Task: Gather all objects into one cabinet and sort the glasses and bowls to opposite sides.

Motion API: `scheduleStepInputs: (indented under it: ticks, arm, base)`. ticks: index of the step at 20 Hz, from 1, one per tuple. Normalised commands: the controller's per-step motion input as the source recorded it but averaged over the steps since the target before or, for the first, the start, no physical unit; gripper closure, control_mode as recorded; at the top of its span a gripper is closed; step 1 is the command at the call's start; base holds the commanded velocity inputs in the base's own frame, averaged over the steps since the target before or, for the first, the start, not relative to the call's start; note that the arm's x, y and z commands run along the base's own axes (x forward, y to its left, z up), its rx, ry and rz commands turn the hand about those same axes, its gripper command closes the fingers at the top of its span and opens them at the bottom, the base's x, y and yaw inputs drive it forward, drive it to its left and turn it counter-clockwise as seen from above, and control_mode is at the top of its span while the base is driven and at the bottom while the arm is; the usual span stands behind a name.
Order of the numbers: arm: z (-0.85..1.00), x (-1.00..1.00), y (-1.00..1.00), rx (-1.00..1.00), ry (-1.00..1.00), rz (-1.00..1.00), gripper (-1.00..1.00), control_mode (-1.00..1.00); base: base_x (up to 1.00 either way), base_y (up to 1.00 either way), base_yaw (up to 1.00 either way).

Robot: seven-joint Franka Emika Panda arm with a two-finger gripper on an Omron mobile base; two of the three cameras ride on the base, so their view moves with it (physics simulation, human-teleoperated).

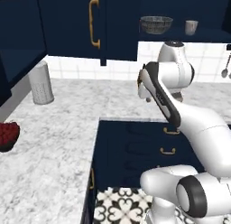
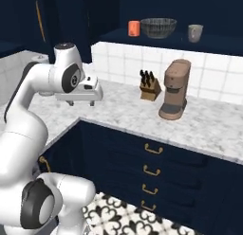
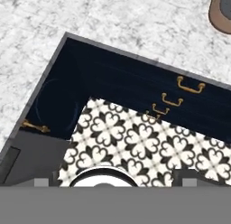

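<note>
**A:** From the left camera, what do you have?

**Me:** The open cabinet (image 1: 180, 20) is up at the top right, its door (image 1: 97, 24) with the curved brass handle swung aside. On its shelf the striped bowl (image 1: 156, 24) stands in the middle, with a pale cup (image 1: 191, 27) near it on the right. My arm is folded above the bench (image 1: 67, 128), well below that shelf.

**A:** And the right camera?

**Me:** The same shelf shows three things in a row: an orange cup (image 2: 134, 28) just beside the bowl (image 2: 159, 27) on its left, and a grey cup (image 2: 194, 32) apart on its right. My claw (image 2: 83, 102) points downward over the corner of the bench (image 2: 118, 101), jaws wide, with nothing between them. A knife block (image 2: 150, 85) and a coffee machine (image 2: 174, 89) stand on the bench under the shelf.

**A:** The hand camera?

**Me:** It looks straight down at the patterned floor (image 3: 135, 142), the navy drawers (image 3: 135, 90) and the marble bench (image 3: 113, 20); no cup is in front of my claw.

**A:** So which step is this?

**Me:** I judge I'm between carries, empty. Cups sit on both sides of the bowl, so the sorting isn't done. Next I'd lift toward the shelf, take one cup from above, and set it past the bowl with the other.
</note>
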Motion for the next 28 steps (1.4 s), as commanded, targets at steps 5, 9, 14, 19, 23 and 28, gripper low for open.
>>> scheduleStepInputs:
  ticks: [5,9,14,19,23,28]
  arm:
    - [0.0,0.0,0.0,0.0,0.0,0.0,-1.0,1.0]
    - [0.0,0.0,0.0,0.0,0.0,0.0,-1.0,1.0]
    - [0.0,0.0,0.0,0.0,0.0,0.0,-1.0,1.0]
    - [0.0,0.0,0.0,0.0,0.0,0.0,-1.0,1.0]
    - [0.0,0.0,0.0,0.0,0.0,0.0,-1.0,1.0]
    - [0.0,0.0,0.0,0.0,0.0,0.0,-1.0,1.0]
  base:
    - [-0.28,-0.33,0.51]
    - [-0.3,-0.35,0.54]
    - [-0.31,-0.34,0.56]
    - [-0.29,-0.31,0.56]
    - [-0.26,-0.28,0.55]
    - [-0.17,-0.29,0.54]
